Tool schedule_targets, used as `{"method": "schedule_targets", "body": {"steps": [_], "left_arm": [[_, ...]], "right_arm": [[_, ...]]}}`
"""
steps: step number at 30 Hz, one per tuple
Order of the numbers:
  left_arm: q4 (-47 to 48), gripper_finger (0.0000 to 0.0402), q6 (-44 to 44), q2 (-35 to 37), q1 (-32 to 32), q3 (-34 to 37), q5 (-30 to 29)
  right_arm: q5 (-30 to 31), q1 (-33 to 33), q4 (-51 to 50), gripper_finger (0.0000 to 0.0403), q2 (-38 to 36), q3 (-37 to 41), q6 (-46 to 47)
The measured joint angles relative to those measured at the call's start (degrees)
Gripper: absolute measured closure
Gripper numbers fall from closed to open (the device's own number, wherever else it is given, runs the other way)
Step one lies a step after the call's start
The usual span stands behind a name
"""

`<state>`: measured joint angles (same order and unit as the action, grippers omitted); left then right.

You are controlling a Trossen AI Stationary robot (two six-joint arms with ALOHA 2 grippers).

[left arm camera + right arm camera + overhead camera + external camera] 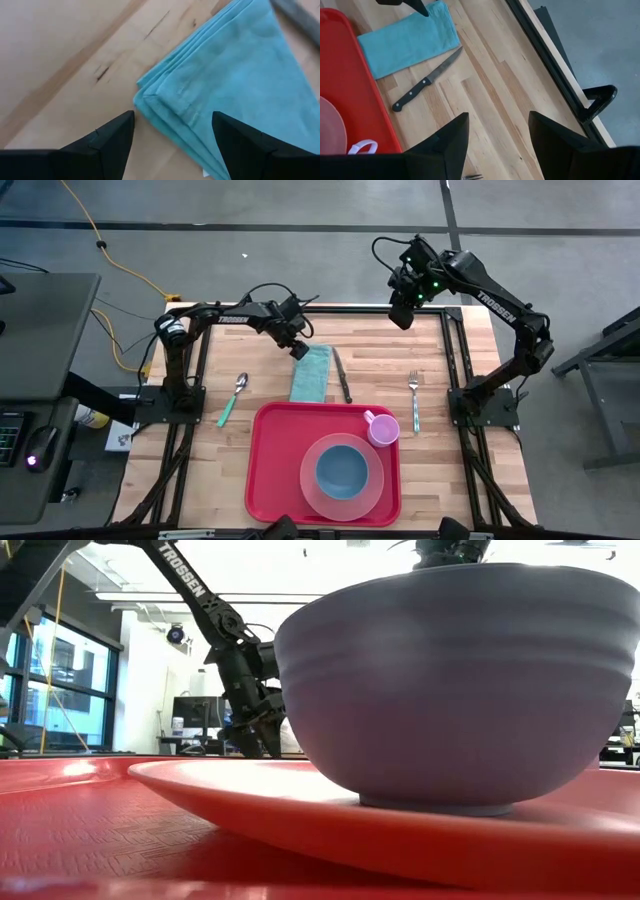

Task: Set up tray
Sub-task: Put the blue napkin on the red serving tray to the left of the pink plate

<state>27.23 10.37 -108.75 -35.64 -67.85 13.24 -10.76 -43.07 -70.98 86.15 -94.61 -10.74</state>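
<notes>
I see the tray [275, 470] at lower centre of the high view, my left gripper [299, 350] hanging fingers apart over the teal cloth's [312, 373] upper corner, my right gripper [400, 318] spread at upper right.

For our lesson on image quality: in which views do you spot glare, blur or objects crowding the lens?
Low view: the bowl crowds the lens, bright windows wash out the room behind. Left wrist view: the blue cloth looks soft and blurred. High view: evenly lit, tray sharp.
</notes>
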Motion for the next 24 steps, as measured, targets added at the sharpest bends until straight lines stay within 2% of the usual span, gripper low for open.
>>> {"method": "schedule_targets", "body": {"steps": [18,24], "left_arm": [[-0.38,0.0104,0.46,-1.05,0.00,-0.13,0.93],[-0.65,0.0134,0.61,-1.61,-0.02,-0.13,2.44]], "right_arm": [[0.05,0.00,0.02,0.0218,0.02,-0.02,-1.23],[0.07,0.00,0.04,0.0221,0.02,-0.01,-1.31]]}}
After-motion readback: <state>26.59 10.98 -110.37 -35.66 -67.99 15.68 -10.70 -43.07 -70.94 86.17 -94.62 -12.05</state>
